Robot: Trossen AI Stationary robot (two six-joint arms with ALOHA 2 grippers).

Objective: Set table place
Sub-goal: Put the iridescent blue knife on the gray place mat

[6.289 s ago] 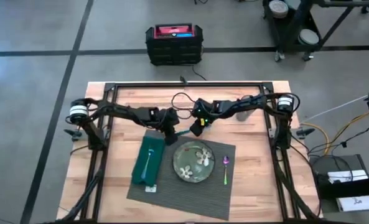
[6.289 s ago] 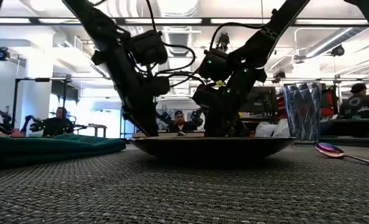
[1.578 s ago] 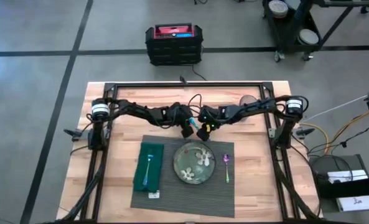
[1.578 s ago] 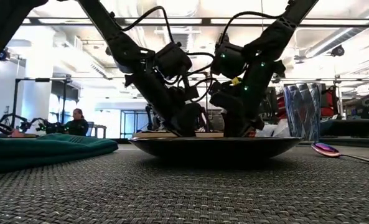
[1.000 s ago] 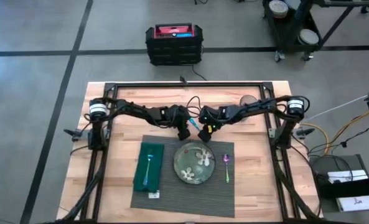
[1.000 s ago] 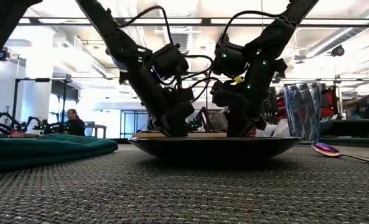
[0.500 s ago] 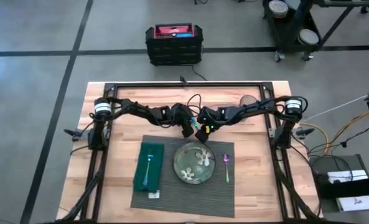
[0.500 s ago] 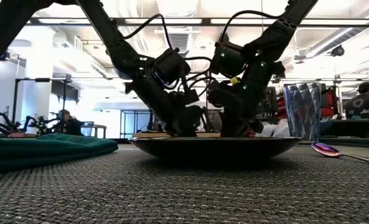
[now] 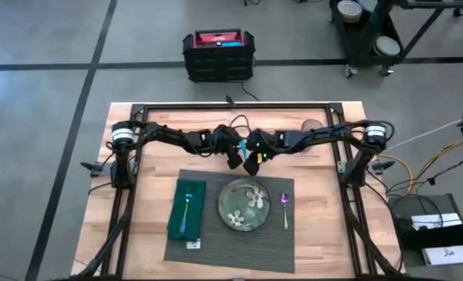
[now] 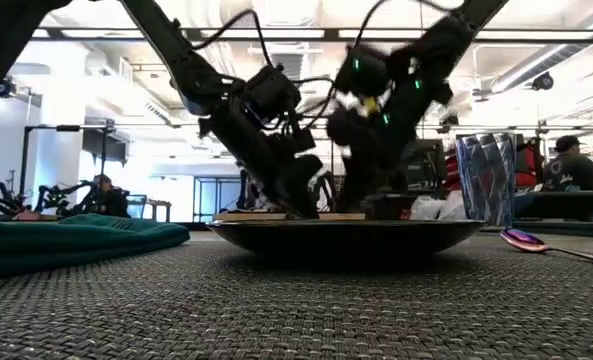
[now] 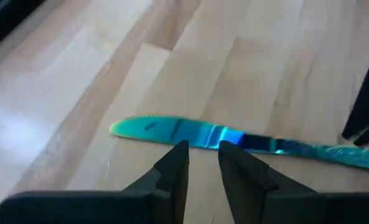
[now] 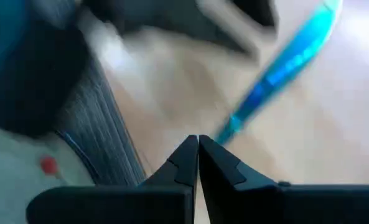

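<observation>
Placemat [image 9: 215, 234] set, left hand [image 11: 203, 158] slightly parted over knife [image 11: 234, 140], right hand [image 12: 198, 155] clenched empty.

A grey floor [image 9: 44, 117] crossed by dark lines is seen around the red-topped black case [image 9: 219, 55]. Beyond the case, to its right, a dark cart [image 9: 372, 31] is parked. Long ceiling lights [image 10: 276, 34] are seen overhead, with seated people [image 10: 574, 165] in the room.
</observation>
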